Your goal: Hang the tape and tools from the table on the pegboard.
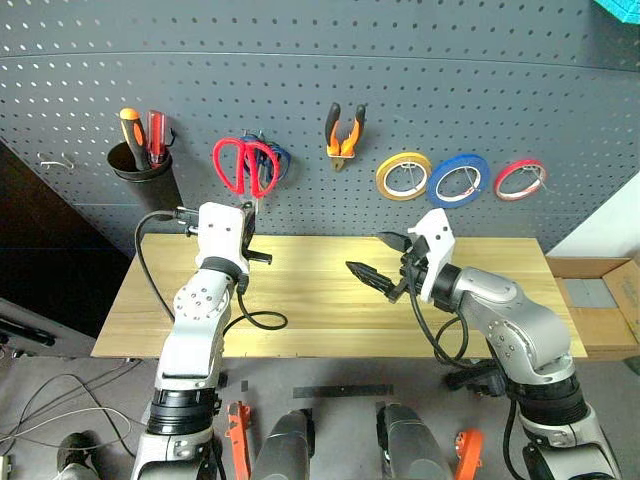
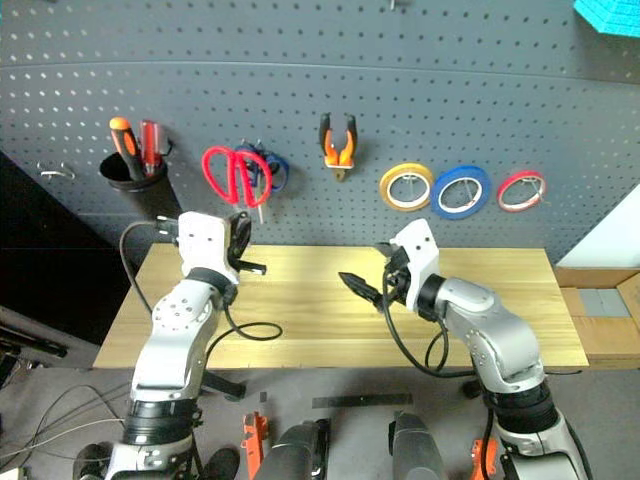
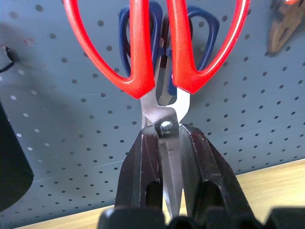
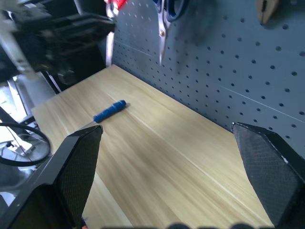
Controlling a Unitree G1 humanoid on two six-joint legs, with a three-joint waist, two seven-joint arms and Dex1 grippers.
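The left gripper (image 3: 171, 157) is clamped on the red-handled scissors' (image 3: 159, 57) blades, handles up against the pegboard (image 1: 400, 90)

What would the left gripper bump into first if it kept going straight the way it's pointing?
Most likely the pegboard. The left gripper is shut on the blades of the red-handled scissors and points at the board, so the scissors' handles, next to the blue-handled scissors hanging there, would probably touch first. Depth is hard to judge.

Three tape rolls (image 1: 458, 180), two scissors (image 1: 245, 165)
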